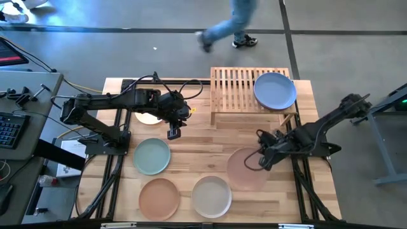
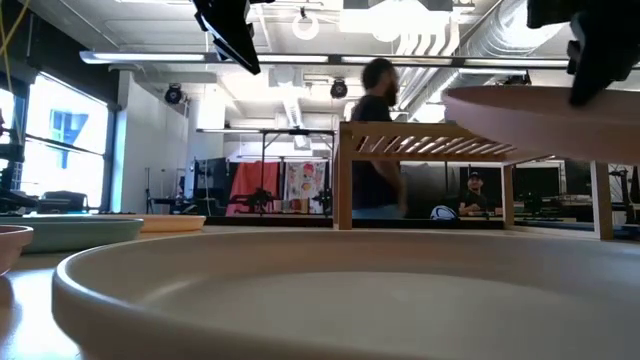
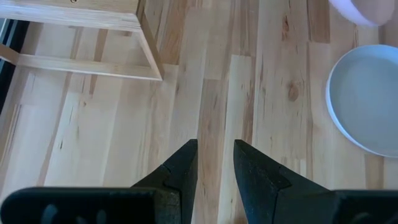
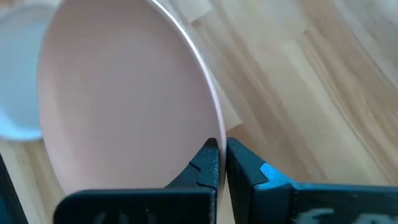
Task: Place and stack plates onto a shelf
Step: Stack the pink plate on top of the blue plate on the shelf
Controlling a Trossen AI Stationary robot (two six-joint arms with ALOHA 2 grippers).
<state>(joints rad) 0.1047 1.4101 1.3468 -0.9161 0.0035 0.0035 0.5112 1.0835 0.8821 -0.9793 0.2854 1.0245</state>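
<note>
My right gripper [image 1: 262, 159] is shut on the pink plate [image 1: 247, 168], which hangs in the air in front of the shelf [image 1: 238, 89]. The low view shows this plate [image 2: 540, 120] well above the tabletop. A blue plate [image 1: 275, 91] lies on the shelf's right half. My left gripper [image 1: 173, 132] hovers over bare wood left of the shelf, fingers a little apart [image 3: 216, 149], touching nothing. Beneath the left arm lies a cream plate [image 1: 146, 117]. Pale green [image 1: 151, 156], terracotta [image 1: 159, 198] and beige [image 1: 211, 196] plates rest flat on the table. My right gripper pinches the pink plate's rim [image 4: 216, 127] between its two fingers, on the edge nearest the table's right side. The fingers come mostly from above. The plate is lifted clear of the table and reaches out toward the left, close to level [image 2: 540, 120].
The shelf's left half [image 1: 229, 89] shows bare slats. A person [image 1: 229, 28] walks past beyond the far edge, and another sits in the room [image 2: 473, 190]. The beige plate [image 4: 15, 93] lies just left of the held one. A keyboard and tools sit on a side desk [image 1: 19, 108].
</note>
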